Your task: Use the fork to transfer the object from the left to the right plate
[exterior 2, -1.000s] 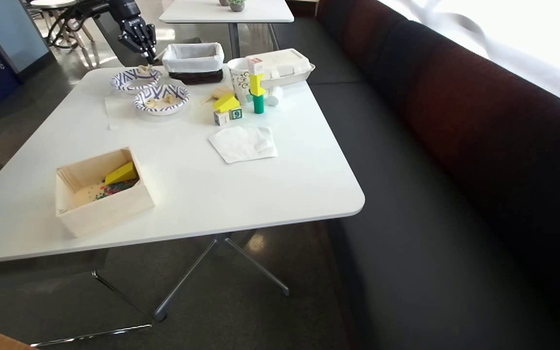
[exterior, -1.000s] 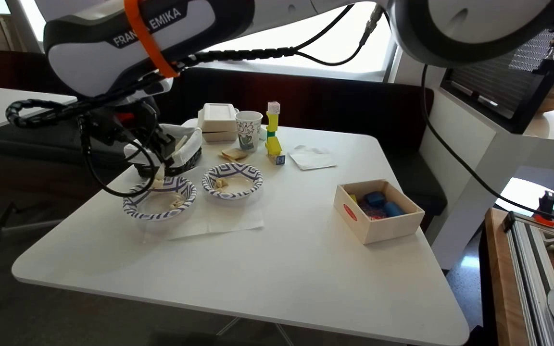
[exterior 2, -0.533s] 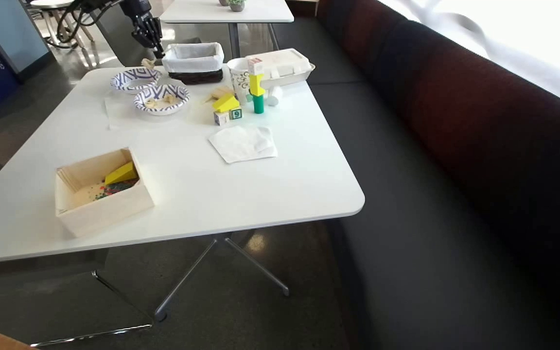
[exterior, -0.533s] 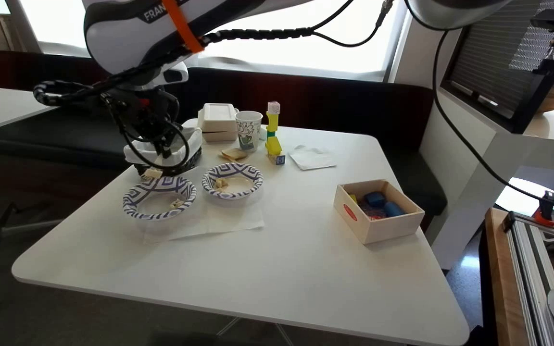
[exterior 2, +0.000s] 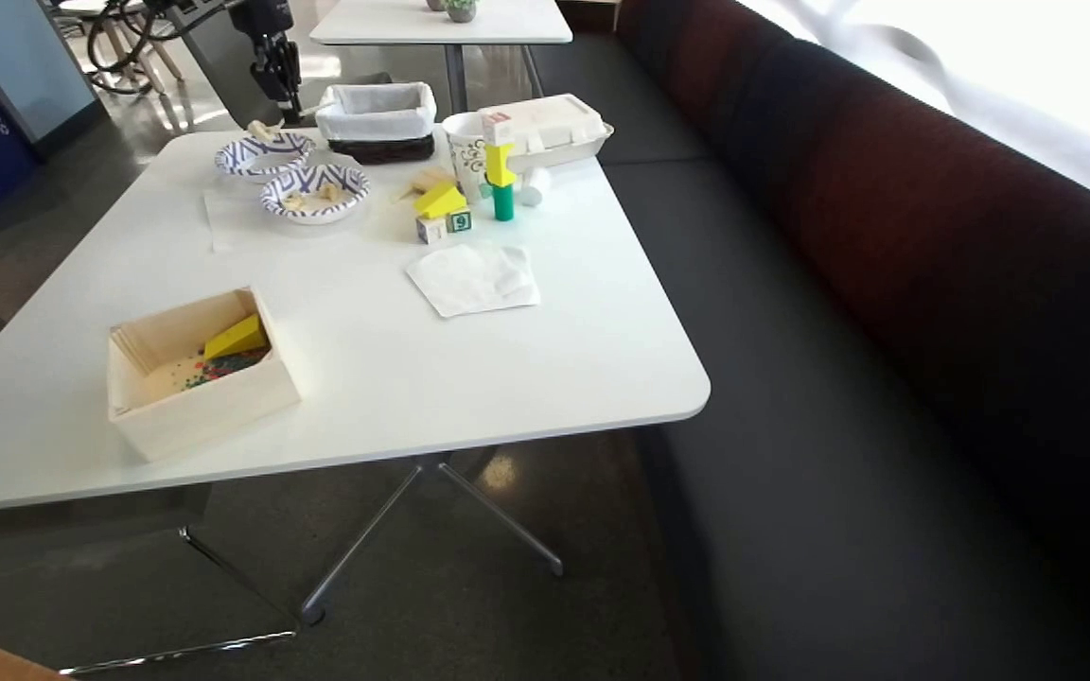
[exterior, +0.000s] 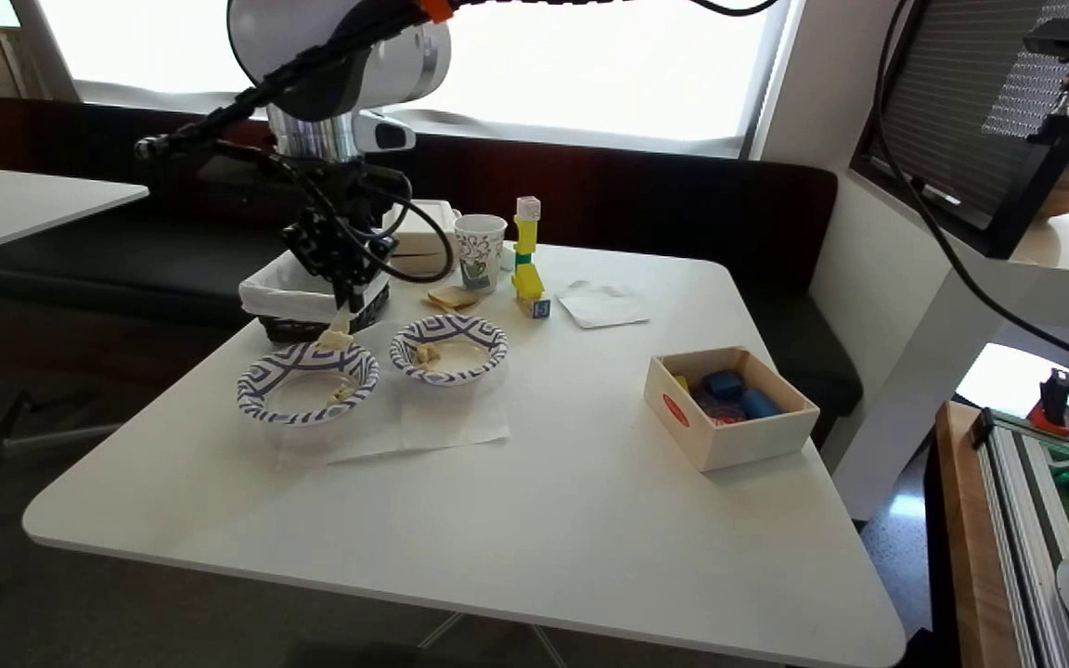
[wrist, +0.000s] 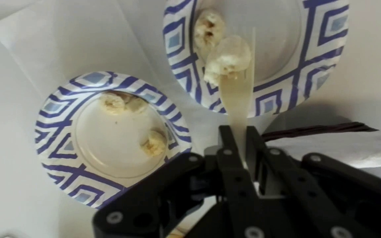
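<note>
Pinching a pale fork (wrist: 238, 104) between its black fingers (wrist: 225, 138), the gripper (wrist: 239, 131) hangs above one end of the white table (exterior: 590, 520). Those fingers are closed on the handle, one on either side, and the tines point away from them. A banana-like chunk (wrist: 232, 54) covers most of the tines; from where I stand I can't make out whether it is speared or simply resting there. Seen from the wrist, fork and chunk lie over a blue-and-white patterned plate (wrist: 276, 43), and on that plate sits another pale piece (wrist: 207, 29), near the inner edge. Just beside it is a matching plate (wrist: 111, 138) with a few similar pieces (wrist: 154, 143) on it. In both exterior views the two plates stand close together, a white paper napkin (exterior: 460, 427) spread partly under them and a dark basket with a white liner (exterior 2: 379, 123) near them. Near the basket are a takeout box (exterior 2: 545, 123) and a patterned paper cup (exterior: 480, 250), with what looks like a slice of bread (exterior: 451, 297) by the cup. Next come toy blocks (exterior: 526, 234), some stacked in a small tower, then a loose napkin (exterior: 604, 304). Well apart from all that, a wooden box (exterior: 757, 443) holds a yellow block (exterior 2: 236, 338) and a couple of blue pieces (exterior: 761, 404).
</note>
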